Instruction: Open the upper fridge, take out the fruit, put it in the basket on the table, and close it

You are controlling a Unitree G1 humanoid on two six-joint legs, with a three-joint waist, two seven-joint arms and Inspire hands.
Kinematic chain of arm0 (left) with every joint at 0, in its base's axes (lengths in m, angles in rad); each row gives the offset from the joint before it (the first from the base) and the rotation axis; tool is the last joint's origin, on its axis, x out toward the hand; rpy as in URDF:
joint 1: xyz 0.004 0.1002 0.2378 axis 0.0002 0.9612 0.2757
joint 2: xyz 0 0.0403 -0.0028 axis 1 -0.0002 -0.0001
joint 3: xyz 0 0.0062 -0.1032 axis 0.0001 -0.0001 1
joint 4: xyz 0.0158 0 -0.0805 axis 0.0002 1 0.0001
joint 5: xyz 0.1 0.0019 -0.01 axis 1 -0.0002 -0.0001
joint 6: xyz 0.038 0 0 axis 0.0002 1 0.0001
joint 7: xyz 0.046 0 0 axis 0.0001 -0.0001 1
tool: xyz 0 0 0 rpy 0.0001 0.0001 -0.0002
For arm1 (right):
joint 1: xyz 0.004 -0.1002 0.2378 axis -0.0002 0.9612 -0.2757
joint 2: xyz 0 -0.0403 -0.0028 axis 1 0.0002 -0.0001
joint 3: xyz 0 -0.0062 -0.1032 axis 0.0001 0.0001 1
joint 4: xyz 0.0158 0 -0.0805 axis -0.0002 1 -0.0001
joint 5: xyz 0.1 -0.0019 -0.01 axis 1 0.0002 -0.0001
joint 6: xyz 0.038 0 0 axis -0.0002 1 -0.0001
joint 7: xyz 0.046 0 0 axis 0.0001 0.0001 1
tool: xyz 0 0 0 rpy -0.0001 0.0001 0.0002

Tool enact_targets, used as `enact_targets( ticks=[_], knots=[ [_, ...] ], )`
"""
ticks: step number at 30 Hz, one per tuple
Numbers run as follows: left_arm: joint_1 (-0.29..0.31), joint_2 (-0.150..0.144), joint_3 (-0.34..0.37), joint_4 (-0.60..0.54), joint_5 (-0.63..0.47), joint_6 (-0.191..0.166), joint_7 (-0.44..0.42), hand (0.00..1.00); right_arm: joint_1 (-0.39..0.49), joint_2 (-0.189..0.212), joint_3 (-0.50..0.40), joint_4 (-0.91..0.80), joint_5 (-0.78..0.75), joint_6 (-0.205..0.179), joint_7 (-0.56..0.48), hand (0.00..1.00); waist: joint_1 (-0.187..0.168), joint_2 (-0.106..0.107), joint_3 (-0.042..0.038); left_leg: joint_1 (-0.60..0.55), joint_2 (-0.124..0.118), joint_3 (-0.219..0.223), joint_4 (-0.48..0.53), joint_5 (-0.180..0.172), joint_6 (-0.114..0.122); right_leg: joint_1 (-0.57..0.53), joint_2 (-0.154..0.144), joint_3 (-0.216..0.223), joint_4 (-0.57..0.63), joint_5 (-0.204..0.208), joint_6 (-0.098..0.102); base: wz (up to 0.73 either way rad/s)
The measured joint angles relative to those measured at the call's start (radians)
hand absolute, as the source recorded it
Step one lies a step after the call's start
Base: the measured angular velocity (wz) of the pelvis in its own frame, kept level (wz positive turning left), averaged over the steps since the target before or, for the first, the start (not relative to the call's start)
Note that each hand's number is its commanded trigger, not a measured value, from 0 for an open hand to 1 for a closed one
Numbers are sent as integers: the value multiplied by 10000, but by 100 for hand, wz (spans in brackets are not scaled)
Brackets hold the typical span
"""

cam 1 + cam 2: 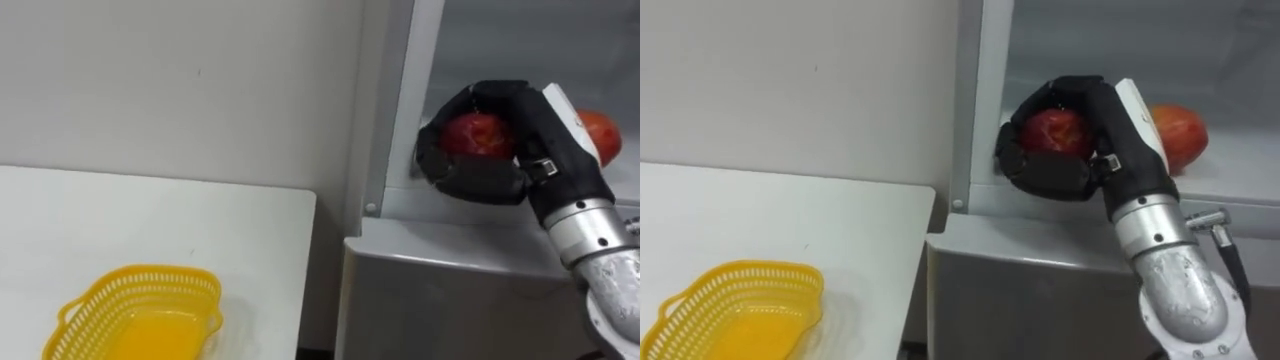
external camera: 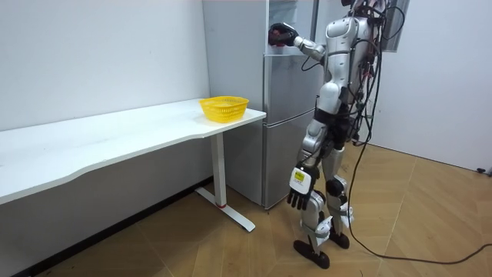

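Left of the fridge [image 1: 440, 290], a yellow basket [image 1: 140, 272] sat on the white table [image 1: 150, 215], well apart from the fridge. Inside the fridge's upper compartment, the right hand [image 1: 500, 175] was curled tight round a red apple [image 1: 478, 135] (a proper grip, that), a second apple [image 1: 603, 135] just beside it. Before the fridge, the left hand [image 2: 298, 196] hung by the thigh, fingers loose and holding nothing.

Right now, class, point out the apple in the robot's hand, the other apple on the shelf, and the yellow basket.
held apple [image 1: 478, 135]: left eye view, red skin showing inside the right hand [image 1: 472, 176].
other apple [image 1: 602, 136]: left eye view, its exposed right side.
yellow basket [image 1: 150, 288]: left eye view, far wall.
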Motion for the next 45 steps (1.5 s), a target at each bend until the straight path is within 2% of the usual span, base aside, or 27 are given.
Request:
enact_targets(
  ticks=[3, 5, 7, 11, 13, 15, 16, 19, 23, 25, 30, 33, 36, 41, 45],
  knots=[
    [-23, -19, 0, 3, 0, -175, 48, 0, 620, 122, 212, -1283, -198, -98, 12, 100, -18, 23, -15, 10, 14, 28, 20, 0, 0, -17, 6, -2, 2, 0, 0, -2],
    [2, -29, -7, 33, -11, -263, 87, 0, 810, 138, 258, -1558, -231, -143, -48, 100, -25, 22, -15, 29, 17, 46, 20, 0, 0, 1, 0, 11, 3, 0, 0, 0],
    [-15, -44, -6, 138, 2, -355, 145, 0, 1057, 381, 267, -1832, -271, -213, -94, 100, -17, 20, -15, 50, 87, 91, 18, -2, 2, -16, 1, 79, -3, 0, 0, -2],
    [-24, -66, -1, 460, 1, -577, 261, 0, 1137, 728, 361, -2137, -236, -625, -145, 100, -40, 64, 13, 41, 94, 104, 47, -9, 2, -30, 11, 61, -7, 1, 1, -3],
    [11, -75, -5, 597, -2, -718, 276, 0, 1138, 868, 372, -2322, -58, -948, -346, 100, -41, 131, 24, 35, 92, 109, 50, -12, 1, 0, 10, 49, -5, 2, 1, 0],
    [123, -105, -68, 586, -6, -825, 341, 0, 1138, 1065, 378, -2542, -15, -1426, -711, 100, -53, 235, 53, 49, 92, 102, 51, -17, 4, 58, 9, 35, -7, 2, 1, 0],
    [160, -127, -69, 586, -5, -873, 347, 0, 1138, 1119, 377, -2608, -15, -1532, -811, 100, -55, 258, 46, 49, 92, 93, 51, -17, 4, 58, 8, 36, -8, 2, 1, 0],
    [249, -257, -124, 588, -10, -988, 346, 0, 1138, 1333, 571, -2776, -91, -2219, -1499, 100, -100, 429, 24, 51, 78, -23, 107, -17, 4, 117, 3, -32, -10, 10, 11, 5],
    [251, -337, -277, 598, -7, -1124, 432, 0, 1136, 1675, 799, -3073, -696, -2558, -1794, 100, -84, 505, -1, 35, 83, -39, 151, -14, 1, 124, 10, -31, -3, 10, 11, 1],
    [259, -365, -313, 695, -6, -1188, 431, 0, 1136, 1744, 984, -3169, -1290, -2866, -1930, 100, -50, 533, -15, 43, 88, -30, 154, -9, -4, 130, 9, -30, 0, 9, 10, 0],
    [149, -364, -381, 1001, -17, -1280, 404, 0, 1136, 2059, 1466, -3352, -1950, -3128, -1943, 100, 11, 457, -33, 40, 89, -51, 155, -6, -8, 145, 9, -69, 4, 11, 7, 2],
    [107, -363, -406, 1091, -108, -1331, 285, 0, 1136, 2059, 1998, -3388, -1964, -3250, -1860, 100, 52, 362, -19, -29, 84, -92, 161, -8, -7, 96, 3, -130, -2, 11, 8, 6],
    [59, -364, -545, 1107, -108, -1331, 196, 0, 1136, 2056, 2301, -3387, -2041, -3290, -1593, 100, 192, 200, -67, -168, 83, -118, 188, -9, -8, -20, 3, -180, -1, 13, 5, 3],
    [-76, -334, -554, 1067, -114, -1329, 14, 0, 1135, 1863, 2715, -3244, -2709, -3295, -1315, 100, 573, 153, -35, -149, 66, -106, 174, -13, -1, 2, -22, -338, -4, 14, 6, 3],
    [-146, -294, -546, 967, -97, -1329, -120, 0, 1128, 1574, 3031, -2840, -3155, -3267, -998, 100, 732, 3, 66, -204, 57, -251, 183, -10, -6, 7, -30, -555, -16, 14, 6, 7]
  ],
)
